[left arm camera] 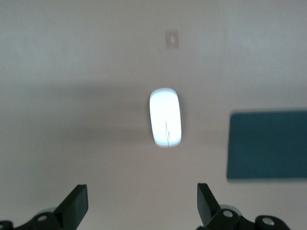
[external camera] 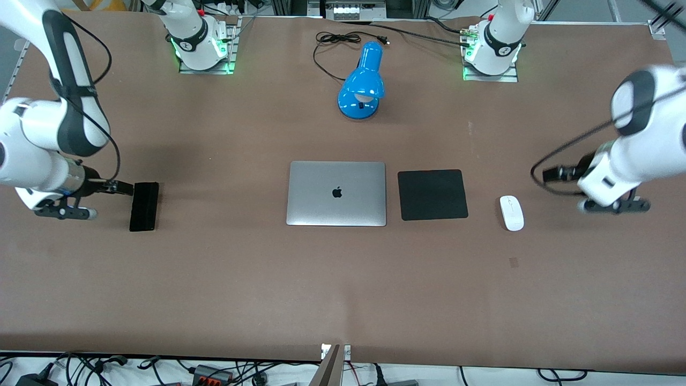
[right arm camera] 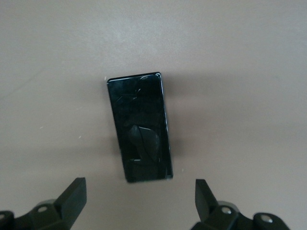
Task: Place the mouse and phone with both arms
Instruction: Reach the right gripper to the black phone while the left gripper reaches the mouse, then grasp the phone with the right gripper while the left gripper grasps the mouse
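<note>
Phone (external camera: 144, 206) is lying flat toward the right arm's end of the table, at nine o'clock from the laptop (external camera: 336, 193), its long axis running twelve to six. Right gripper (right arm camera: 139, 203) is hovering beside it, jaws wide and empty. Mouse (external camera: 512, 213) is sitting at three o'clock from the mouse pad (external camera: 432, 194), with the left gripper (left arm camera: 142, 208) likewise spread, holding nothing, just beside it.

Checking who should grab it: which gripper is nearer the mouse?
Left. The left gripper, open, hangs beside the mouse; the right gripper, open, is by the phone.
</note>
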Available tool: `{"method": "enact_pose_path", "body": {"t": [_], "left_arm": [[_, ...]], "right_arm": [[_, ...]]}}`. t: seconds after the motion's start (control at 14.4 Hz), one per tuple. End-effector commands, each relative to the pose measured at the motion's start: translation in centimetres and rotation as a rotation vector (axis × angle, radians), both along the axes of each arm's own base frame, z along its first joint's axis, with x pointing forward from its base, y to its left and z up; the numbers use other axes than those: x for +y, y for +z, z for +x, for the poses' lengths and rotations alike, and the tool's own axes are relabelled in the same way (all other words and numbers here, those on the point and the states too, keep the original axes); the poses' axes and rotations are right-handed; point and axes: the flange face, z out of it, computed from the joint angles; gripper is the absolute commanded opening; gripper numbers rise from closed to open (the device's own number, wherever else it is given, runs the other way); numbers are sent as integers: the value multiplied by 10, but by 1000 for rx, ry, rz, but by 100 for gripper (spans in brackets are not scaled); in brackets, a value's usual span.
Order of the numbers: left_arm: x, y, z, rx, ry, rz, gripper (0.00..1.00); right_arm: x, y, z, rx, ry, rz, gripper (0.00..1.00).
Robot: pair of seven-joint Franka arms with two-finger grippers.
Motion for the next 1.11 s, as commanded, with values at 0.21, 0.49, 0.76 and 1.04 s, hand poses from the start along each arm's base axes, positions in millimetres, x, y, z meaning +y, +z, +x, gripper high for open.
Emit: {"method": "enact_pose_path", "body": {"t": [0.21,0.49,0.76,1.04], "left_arm": [[-23,-111,11,-124,-21,2,100],[-19,-165,7,-108,-28,2,100],[-18,-199,-20,-168,-16,-4,100],[-18,-208,-29,-179,-17,-6,100]], "right_arm": [[-27,-67,7,-40,14,-7,100],[-14,-80,11,-55,15,2,100],[-8,-92,11,-43,23,8,100],[0,-95,11,-40,27,17,100]]}}
